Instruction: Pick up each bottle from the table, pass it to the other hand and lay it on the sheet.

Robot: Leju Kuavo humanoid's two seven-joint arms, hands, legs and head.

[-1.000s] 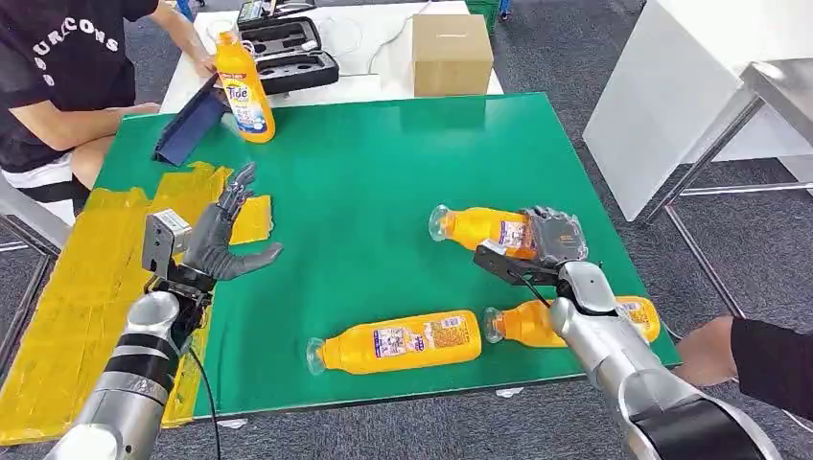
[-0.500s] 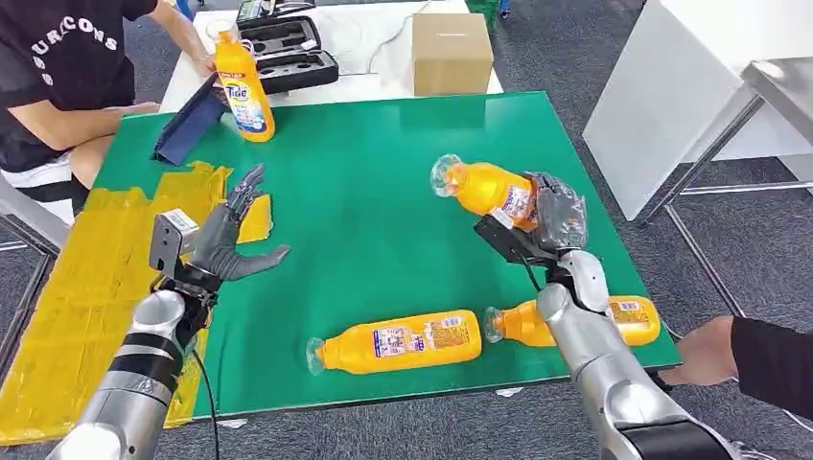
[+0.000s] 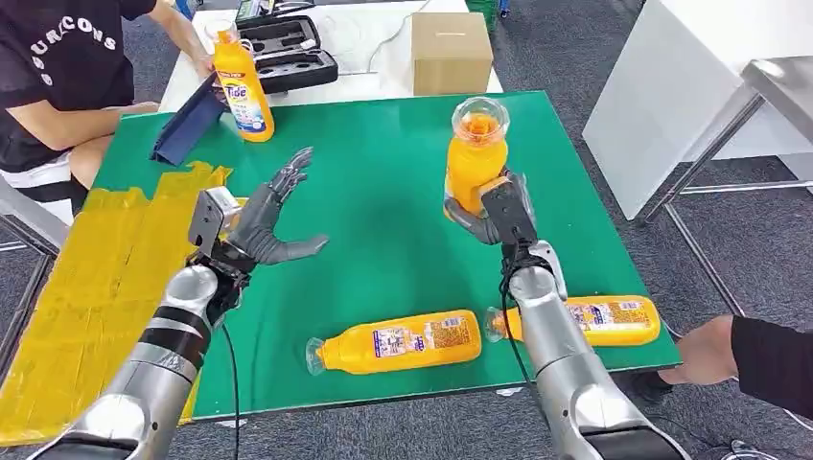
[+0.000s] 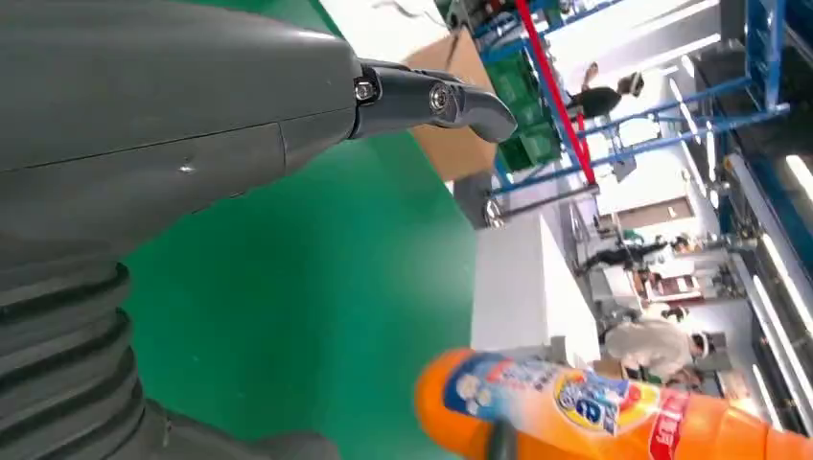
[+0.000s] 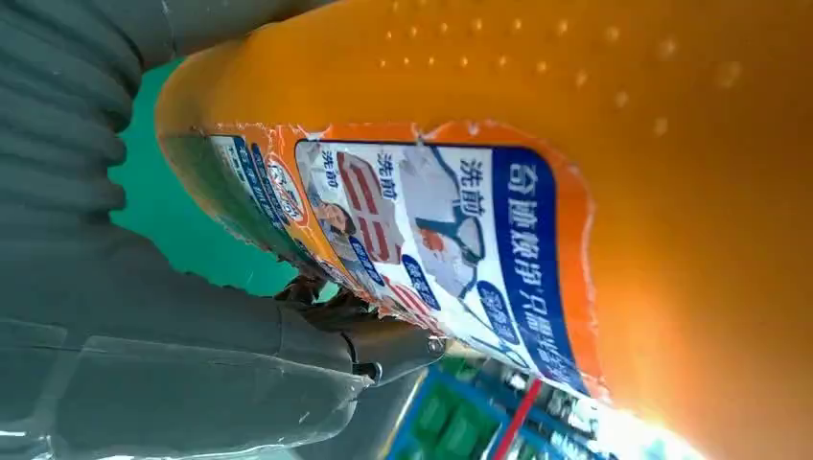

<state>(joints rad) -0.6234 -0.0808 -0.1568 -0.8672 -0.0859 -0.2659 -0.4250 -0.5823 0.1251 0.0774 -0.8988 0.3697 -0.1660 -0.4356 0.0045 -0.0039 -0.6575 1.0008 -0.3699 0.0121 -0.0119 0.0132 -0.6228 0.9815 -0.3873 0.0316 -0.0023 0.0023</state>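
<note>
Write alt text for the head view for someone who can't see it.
The robot's right hand holds an orange bottle upright above a green table, while its left hand waits beside it with fingers spread. Two more orange bottles lie near the front edge.

Two bottles lie along the table's near edge, a box behind it.
</note>
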